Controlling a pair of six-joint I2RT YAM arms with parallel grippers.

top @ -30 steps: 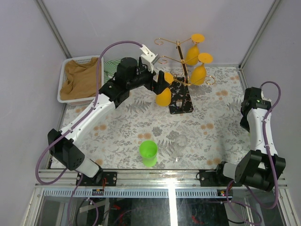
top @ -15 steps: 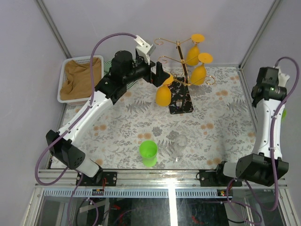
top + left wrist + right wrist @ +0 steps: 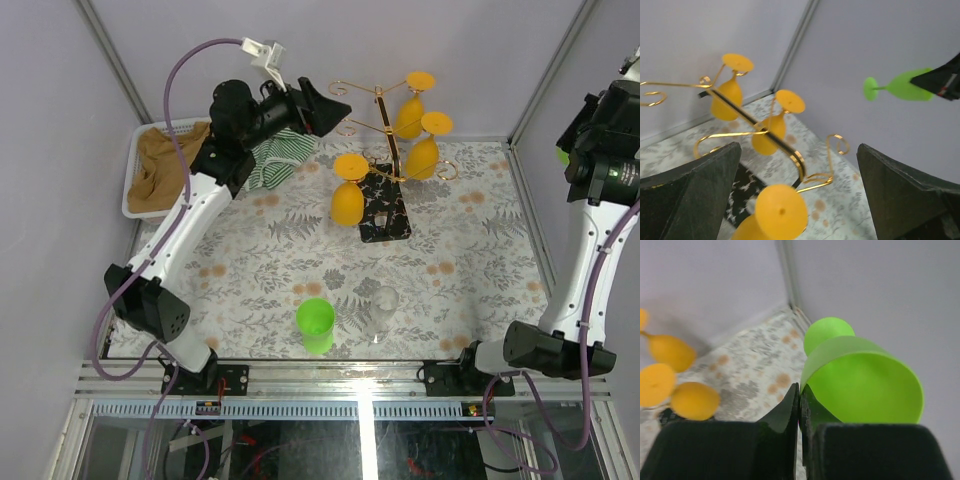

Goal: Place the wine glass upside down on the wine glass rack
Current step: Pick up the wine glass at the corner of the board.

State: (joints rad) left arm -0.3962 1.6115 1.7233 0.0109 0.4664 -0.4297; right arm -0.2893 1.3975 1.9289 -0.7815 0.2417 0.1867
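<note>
The wine glass (image 3: pixel 860 375) is bright green, and my right gripper (image 3: pixel 800 390) is shut on the rim of its bowl. The left wrist view shows this glass (image 3: pixel 897 85) held sideways in the air by the wall, foot pointing left. The wine glass rack (image 3: pixel 385 130) is gold wire on a black floral base (image 3: pixel 385 210). Three orange glasses hang upside down on it (image 3: pixel 347 200) (image 3: pixel 410 115) (image 3: pixel 425 152). My left gripper (image 3: pixel 328 103) is open and empty, raised left of the rack's top. From its wrist view the nearest orange glass's foot (image 3: pixel 781 211) shows between the wide jaws.
A green cup (image 3: pixel 316 325) and a clear glass (image 3: pixel 383 308) stand near the front edge. A white basket (image 3: pixel 135 170) with brown cloth sits at the back left, a green striped cloth (image 3: pixel 275 160) beside it. Walls close in the back and both sides.
My left gripper has drawn back up and left from the orange glass, which stays hanging on the rack. My right arm has risen high toward the right wall with the green glass.
</note>
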